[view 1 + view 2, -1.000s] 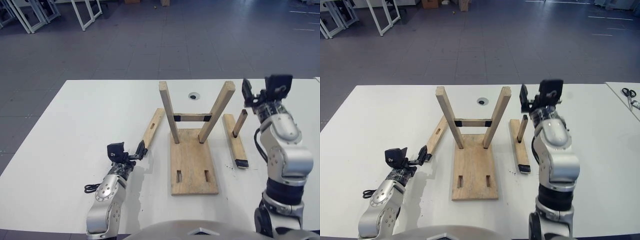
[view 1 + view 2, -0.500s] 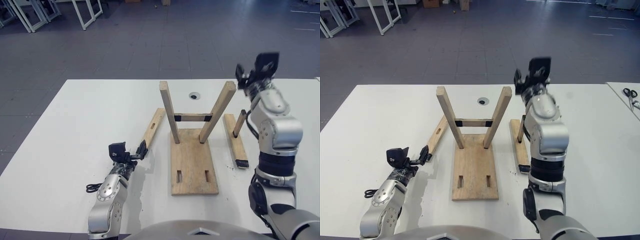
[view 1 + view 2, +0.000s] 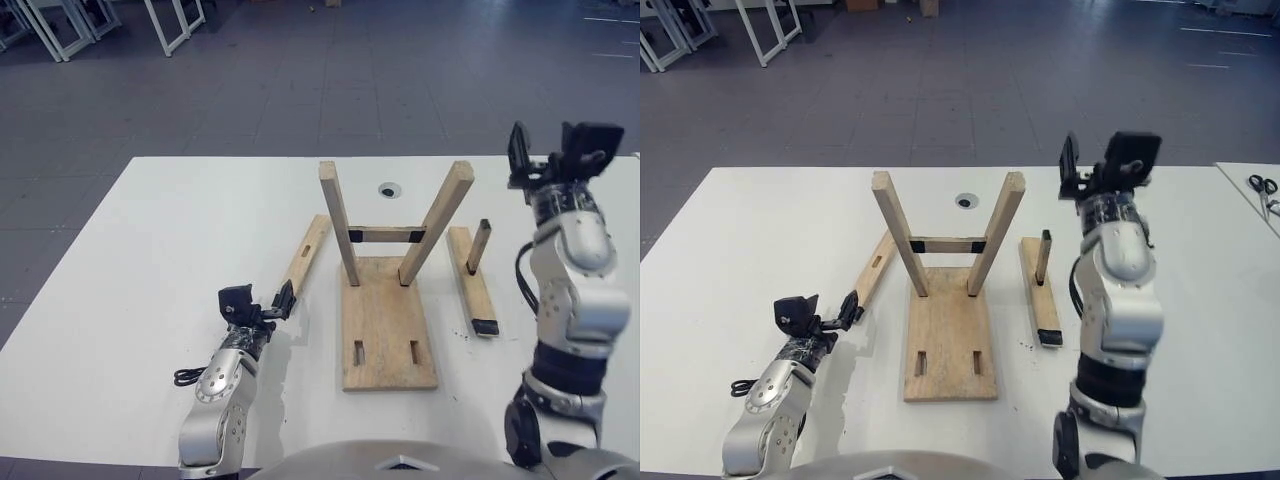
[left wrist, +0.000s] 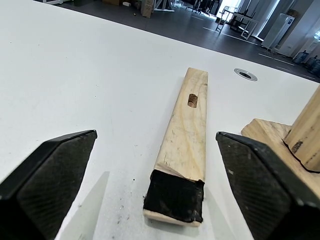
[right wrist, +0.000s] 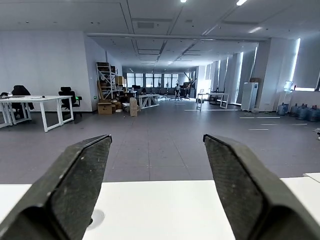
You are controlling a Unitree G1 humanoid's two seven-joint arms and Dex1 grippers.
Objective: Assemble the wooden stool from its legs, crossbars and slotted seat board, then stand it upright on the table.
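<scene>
The slotted seat board (image 3: 385,325) lies flat mid-table. Two legs (image 3: 337,222) (image 3: 436,222) stand in its far end, joined by a crossbar (image 3: 385,236). A loose leg (image 3: 306,254) lies to its left; my left gripper (image 3: 270,305) hovers open above the table just before that leg's black-capped end (image 4: 174,196), its fingers (image 4: 47,185) either side. Another loose leg (image 3: 470,280) lies to the right with a short crossbar (image 3: 479,246) standing in it. My right gripper (image 3: 545,165) is held high beyond that leg, open and empty, facing the room.
A round hole (image 3: 388,190) is in the white table (image 3: 180,230) behind the stool. A black cable (image 3: 185,377) lies by my left arm. Scissors (image 3: 1260,188) lie on a neighbouring table at far right. White frames (image 3: 175,25) stand on the floor beyond.
My right arm swung its raised gripper left toward the standing legs, then back out to the right. The left gripper and the wooden parts stayed put.
</scene>
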